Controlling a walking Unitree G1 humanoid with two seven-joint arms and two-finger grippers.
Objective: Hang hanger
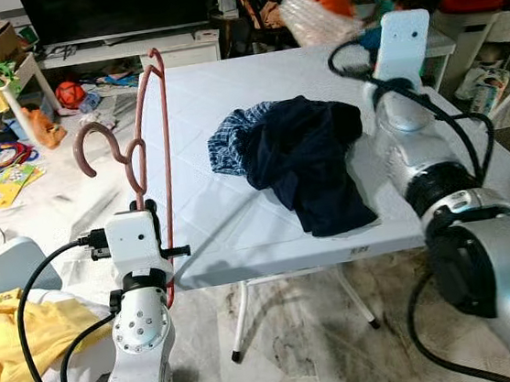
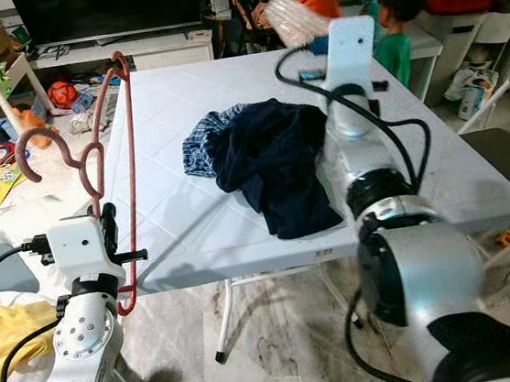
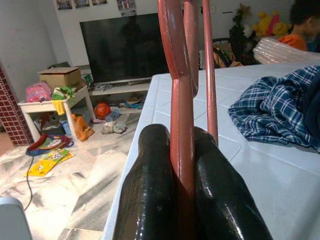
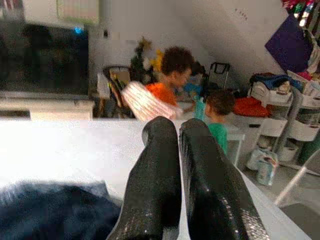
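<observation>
The left gripper (image 3: 182, 165) was found clenched on the pink hanger (image 1: 151, 147), held upright just off the near left edge of the white table (image 1: 213, 223), hook pointing left. A heap of dark clothing (image 1: 302, 158) was noted mid-table. The right gripper (image 4: 180, 150) was observed above the table's far right, fingers pressed together, grasping nothing. Two people (image 4: 192, 85) were seen beyond.
</observation>
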